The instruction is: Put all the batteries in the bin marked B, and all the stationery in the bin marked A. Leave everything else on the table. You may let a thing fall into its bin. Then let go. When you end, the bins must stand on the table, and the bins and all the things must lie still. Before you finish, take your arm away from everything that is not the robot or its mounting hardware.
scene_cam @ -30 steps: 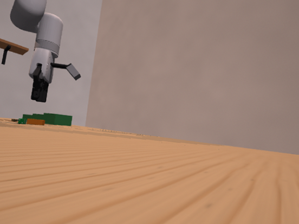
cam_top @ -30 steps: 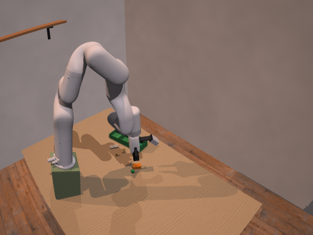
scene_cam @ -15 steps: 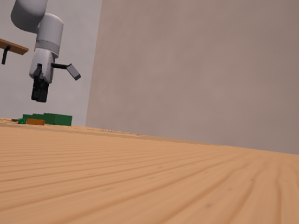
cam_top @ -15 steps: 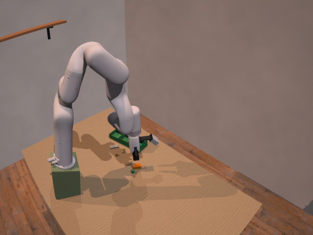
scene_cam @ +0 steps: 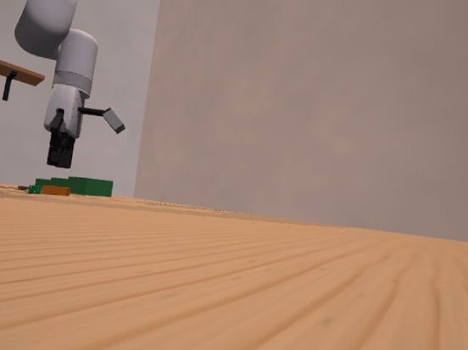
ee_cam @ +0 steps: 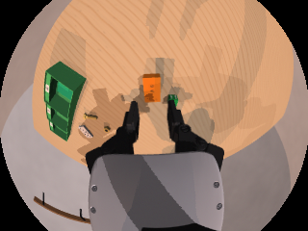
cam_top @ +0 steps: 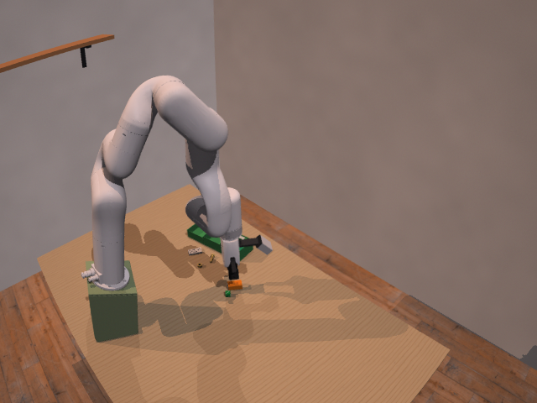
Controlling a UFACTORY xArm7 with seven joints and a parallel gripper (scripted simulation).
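The orange block [cam_top: 234,285] lies flat on the counter [cam_top: 303,347] toward its far edge, with a small green piece [cam_top: 226,293] just beside it on the near side. We hang our pincer [cam_top: 233,274] above the block, half open and holding nothing, fingers pointing straight down. In the wrist view the block sits just ahead of the gap between the fingers.

To take it well, we judge that we should centre the gap over the block's narrow width, come down vertically, and keep the small green piece outside the closing fingers. We cannot tell whether the block is battery or stationery.

The green bins [cam_top: 203,236] stand behind the arm near the far edge; their letters are not legible. A small white tile [cam_top: 195,250] and two tiny brass bits [cam_top: 211,258] lie between bins and block.

The counter is pale ribbed wood crossed by the arm's shadows. Around it we see plank flooring, plain grey walls and a wall shelf [cam_top: 56,52].
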